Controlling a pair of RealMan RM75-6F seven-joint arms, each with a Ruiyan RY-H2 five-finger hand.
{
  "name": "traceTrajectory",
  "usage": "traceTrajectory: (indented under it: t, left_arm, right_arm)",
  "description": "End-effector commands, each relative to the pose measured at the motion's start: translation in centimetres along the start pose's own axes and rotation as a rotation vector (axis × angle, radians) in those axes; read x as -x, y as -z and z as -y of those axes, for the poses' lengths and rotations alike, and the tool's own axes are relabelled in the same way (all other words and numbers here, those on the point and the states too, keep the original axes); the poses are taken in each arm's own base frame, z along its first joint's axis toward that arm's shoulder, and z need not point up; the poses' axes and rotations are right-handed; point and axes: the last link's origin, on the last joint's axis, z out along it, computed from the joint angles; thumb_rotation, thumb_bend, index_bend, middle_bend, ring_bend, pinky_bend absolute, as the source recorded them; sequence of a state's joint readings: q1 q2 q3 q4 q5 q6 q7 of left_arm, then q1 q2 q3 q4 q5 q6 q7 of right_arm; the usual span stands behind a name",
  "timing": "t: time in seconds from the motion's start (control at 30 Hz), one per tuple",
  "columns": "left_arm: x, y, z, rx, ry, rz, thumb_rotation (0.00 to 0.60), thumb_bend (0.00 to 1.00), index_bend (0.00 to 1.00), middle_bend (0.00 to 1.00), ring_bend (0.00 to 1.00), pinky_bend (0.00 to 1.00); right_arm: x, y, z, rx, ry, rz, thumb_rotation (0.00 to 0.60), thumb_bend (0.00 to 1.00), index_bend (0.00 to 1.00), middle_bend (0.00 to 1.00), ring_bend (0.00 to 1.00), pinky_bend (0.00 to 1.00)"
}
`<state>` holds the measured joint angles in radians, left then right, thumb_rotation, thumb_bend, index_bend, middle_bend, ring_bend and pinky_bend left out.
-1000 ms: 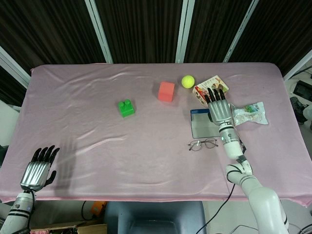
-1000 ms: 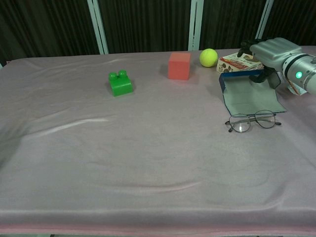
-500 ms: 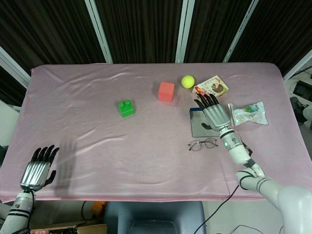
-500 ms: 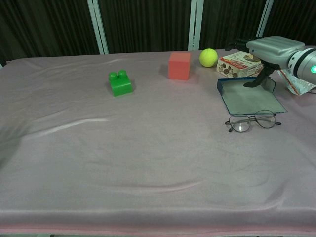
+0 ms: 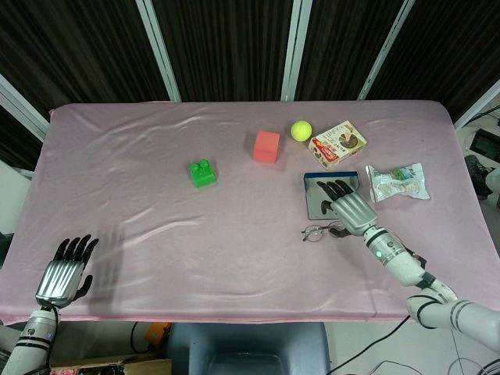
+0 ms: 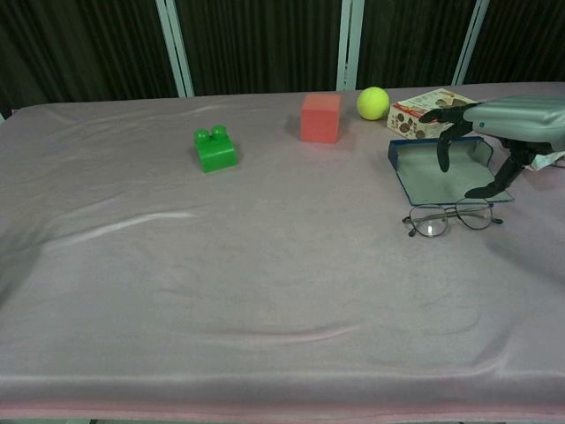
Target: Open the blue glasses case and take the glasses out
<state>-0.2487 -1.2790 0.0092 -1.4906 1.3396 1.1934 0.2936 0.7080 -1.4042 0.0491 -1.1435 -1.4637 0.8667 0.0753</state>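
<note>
The blue glasses case [image 5: 319,195] [image 6: 431,175] lies open and flat on the pink cloth at the right, its grey lining facing up. The wire-framed glasses [image 5: 322,231] [image 6: 452,216] rest on the cloth just in front of the case, outside it. My right hand [image 5: 350,207] [image 6: 505,120] hovers palm down over the case's near right part, fingers spread and holding nothing, with the fingertips [image 6: 442,161] hanging above the lining. My left hand [image 5: 61,275] stays at the table's near left corner, fingers apart and empty; the chest view does not show it.
A green block [image 5: 203,173] [image 6: 214,148], a red cube [image 5: 266,146] [image 6: 320,117] and a yellow ball [image 5: 301,130] [image 6: 372,102] stand further back. A snack box [image 5: 337,144] [image 6: 424,110] sits just behind the case, and a plastic packet [image 5: 398,182] lies to its right.
My right hand has drawn back from the far side of the case toward the near edge and now hangs above it. The case settled flat. The left hand barely moved.
</note>
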Motion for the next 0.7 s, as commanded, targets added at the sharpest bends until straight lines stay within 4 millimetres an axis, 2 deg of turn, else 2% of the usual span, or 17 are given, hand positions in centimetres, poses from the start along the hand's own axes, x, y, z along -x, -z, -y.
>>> traceTrajectory:
  t: [0.03,0.3,0.7]
  left_arm:
    - [0.0,0.0,0.0,0.000,0.000,-0.001,0.600,0.42,0.00,0.00,0.00,0.04]
    - [-0.1,0.0,0.1,-0.001,0.003,-0.003,0.600,0.42,0.00,0.00,0.00,0.04]
    - [-0.2,0.0,0.2,-0.001,0.005,-0.004,0.600,0.42,0.00,0.00,0.00,0.04]
  right_arm:
    - [1.5,-0.3,0.0,-0.002,0.003,0.037,0.600,0.41,0.58,0.00,0.00,0.00]
    - [3.0,-1.0,0.3,-0.010,0.016,0.049,0.600,0.47,0.62,0.00,0.00,0.00]
    - [3.4,-1.6,0.4,-0.010,0.015,0.050,0.600,0.51,0.66,0.00,0.00,0.00]
